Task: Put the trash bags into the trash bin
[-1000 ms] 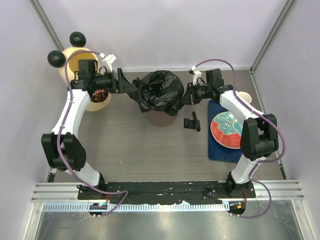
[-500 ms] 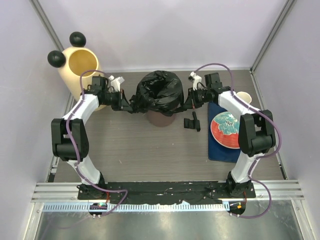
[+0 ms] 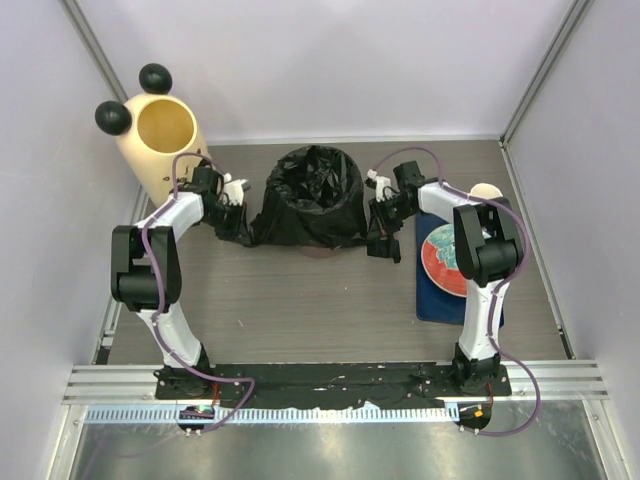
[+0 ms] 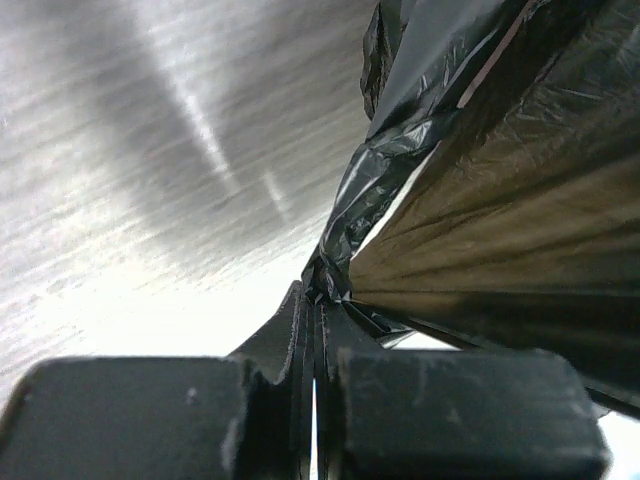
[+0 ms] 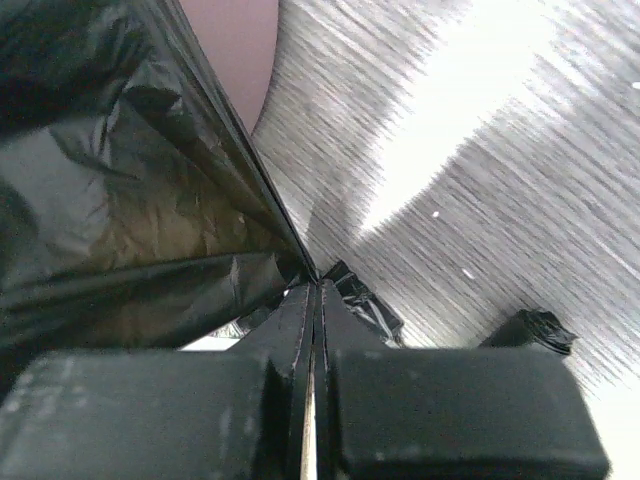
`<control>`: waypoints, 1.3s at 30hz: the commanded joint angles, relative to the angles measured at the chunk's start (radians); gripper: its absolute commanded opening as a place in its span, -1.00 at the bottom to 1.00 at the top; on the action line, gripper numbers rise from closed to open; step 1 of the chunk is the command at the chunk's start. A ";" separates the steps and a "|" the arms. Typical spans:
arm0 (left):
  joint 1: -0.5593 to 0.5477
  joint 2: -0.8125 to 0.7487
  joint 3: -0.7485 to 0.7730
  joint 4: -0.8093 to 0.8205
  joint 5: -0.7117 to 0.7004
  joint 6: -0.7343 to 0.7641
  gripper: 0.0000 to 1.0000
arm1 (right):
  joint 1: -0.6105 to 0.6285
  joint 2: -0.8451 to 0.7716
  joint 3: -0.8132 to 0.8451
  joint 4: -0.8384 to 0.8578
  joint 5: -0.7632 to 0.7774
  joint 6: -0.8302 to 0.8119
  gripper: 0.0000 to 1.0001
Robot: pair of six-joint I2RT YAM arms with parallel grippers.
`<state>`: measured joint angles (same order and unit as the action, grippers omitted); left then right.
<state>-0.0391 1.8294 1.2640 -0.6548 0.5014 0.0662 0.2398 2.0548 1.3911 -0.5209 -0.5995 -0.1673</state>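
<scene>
Evidently the trash bag (image 3: pixel 318 195) is thin, slick and floppy, draped over what may be the trash bin (image 3: pixel 160 140); left gripper (image 4: pixel 318 300) and right gripper (image 5: pixel 315 290) each clench its bunched hem, likely the surest hold.

The table (image 3: pixel 300 300) is a dark grey wood-grain top. A cream container with two black ball ears stands at its far left corner, and a brown trash bin draped in a glossy black trash bag (image 3: pixel 315 205) stands mid-table. Just right of the bag lies a small black bundle (image 3: pixel 385 246). Further right a blue mat (image 3: pixel 440 300) carries a red and teal plate (image 3: pixel 450 262), with a paper cup (image 3: pixel 487 191) beyond it.
</scene>
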 commanded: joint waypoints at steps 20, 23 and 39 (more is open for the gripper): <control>0.082 -0.462 0.043 -0.195 0.061 0.347 0.99 | -0.039 -0.416 -0.027 -0.145 -0.091 -0.248 0.39; 0.085 -0.541 0.067 -0.152 0.075 0.255 0.99 | -0.042 -0.481 -0.011 -0.137 -0.094 -0.284 0.50; 0.073 -0.440 0.052 -0.227 0.518 0.837 0.99 | 0.036 -0.395 0.144 -0.199 -0.342 -0.687 0.91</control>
<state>0.0387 1.3628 1.3140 -0.9226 0.8356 0.7544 0.2752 1.6173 1.4700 -0.6479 -0.8444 -0.7151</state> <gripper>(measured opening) 0.996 0.961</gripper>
